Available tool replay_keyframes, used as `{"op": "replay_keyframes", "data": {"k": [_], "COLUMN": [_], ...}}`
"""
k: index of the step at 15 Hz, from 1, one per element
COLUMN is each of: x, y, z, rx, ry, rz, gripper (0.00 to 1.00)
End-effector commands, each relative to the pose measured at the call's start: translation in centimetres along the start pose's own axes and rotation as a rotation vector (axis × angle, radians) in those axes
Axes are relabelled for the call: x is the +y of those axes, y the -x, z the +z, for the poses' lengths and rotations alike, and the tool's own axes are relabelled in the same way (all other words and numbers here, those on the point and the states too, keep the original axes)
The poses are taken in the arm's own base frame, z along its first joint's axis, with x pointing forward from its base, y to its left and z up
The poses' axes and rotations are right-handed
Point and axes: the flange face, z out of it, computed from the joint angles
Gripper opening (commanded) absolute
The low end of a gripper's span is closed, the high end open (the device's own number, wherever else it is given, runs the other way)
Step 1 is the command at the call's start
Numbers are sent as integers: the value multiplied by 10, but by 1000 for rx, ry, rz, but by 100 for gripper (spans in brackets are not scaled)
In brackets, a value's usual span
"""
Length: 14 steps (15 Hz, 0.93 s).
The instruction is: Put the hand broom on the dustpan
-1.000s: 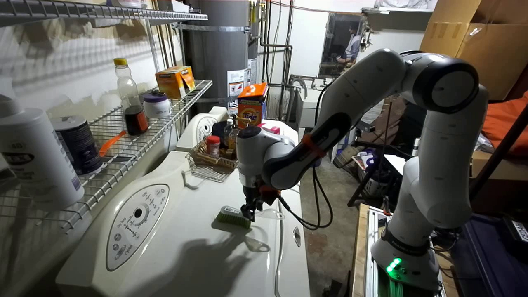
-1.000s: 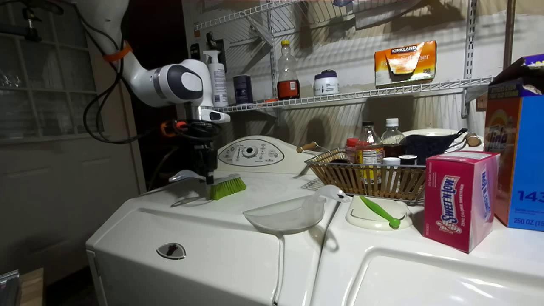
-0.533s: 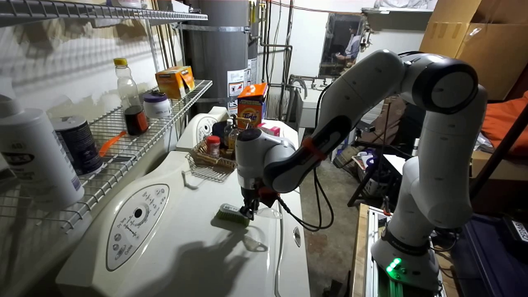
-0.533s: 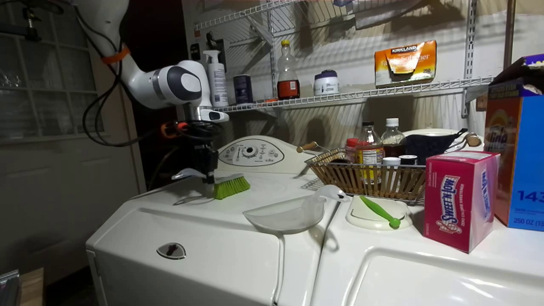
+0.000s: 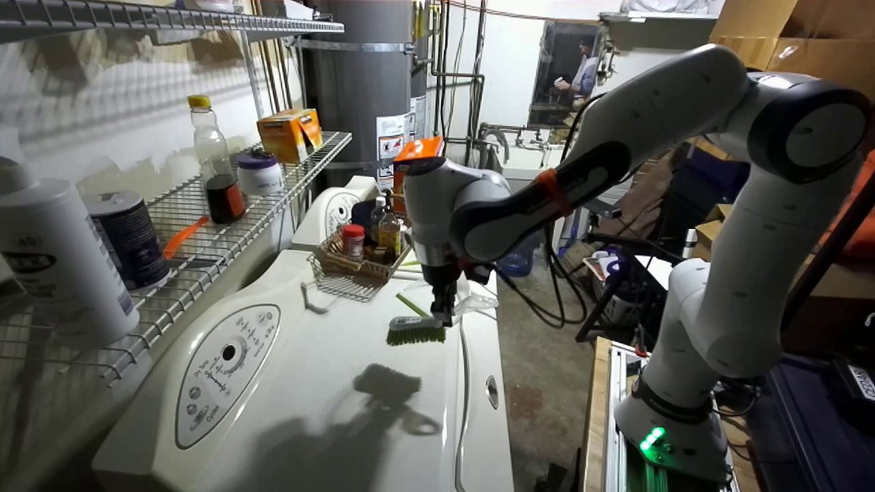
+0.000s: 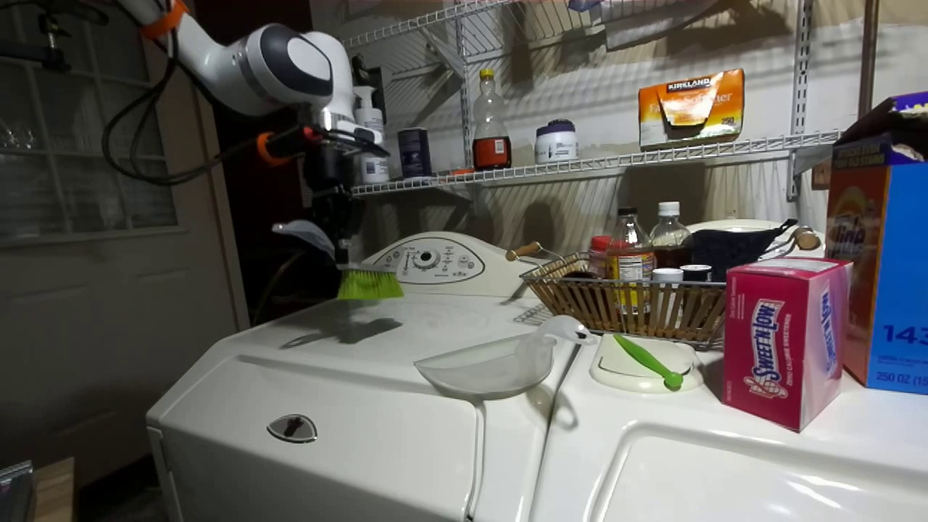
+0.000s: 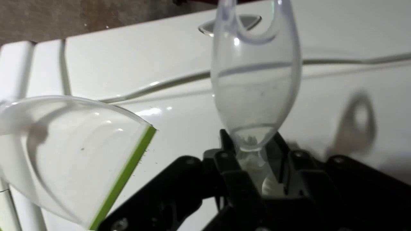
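The hand broom has green bristles (image 5: pixel 415 335) and a clear handle (image 7: pixel 255 86); its bristles show in an exterior view (image 6: pixel 371 284). My gripper (image 5: pixel 443 316) is shut on the handle near the brush head, one finger on each side in the wrist view (image 7: pixel 251 139). The broom hangs above the white machine top, bristles down, its shadow apart below it. The dustpan (image 6: pixel 486 366) is translucent with a green front lip (image 7: pixel 123 176). It lies on the machine top, apart from the broom. In an exterior view mostly its green lip (image 5: pixel 412 305) shows; the arm hides much of it.
A wicker basket (image 6: pixel 623 308) with bottles and jars stands behind the dustpan. A green stick (image 6: pixel 647 360), a pink box (image 6: pixel 786 344) and a Tide box (image 6: pixel 895 290) stand beyond it. A wire shelf (image 6: pixel 602 161) with bottles runs above the machines' back.
My gripper has lifted the broom off the machine top. In one exterior view it moved up and right, in another up and slightly left. The dustpan has not moved.
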Motion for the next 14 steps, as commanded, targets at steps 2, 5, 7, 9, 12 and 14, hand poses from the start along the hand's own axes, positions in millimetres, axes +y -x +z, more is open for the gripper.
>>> {"op": "replay_keyframes", "data": {"k": [2, 5, 7, 9, 12, 14], "x": [58, 103, 94, 106, 103, 110], "y": [50, 63, 56, 59, 59, 57], "z": [-49, -63, -63, -64, -62, -62], "rx": [-33, 11, -3, 1, -2, 14], "ry": [46, 26, 19, 11, 12, 5], "rz": [-241, -352, -311, -325, -334, -336], "gripper": [8, 8, 31, 31, 31, 8]}}
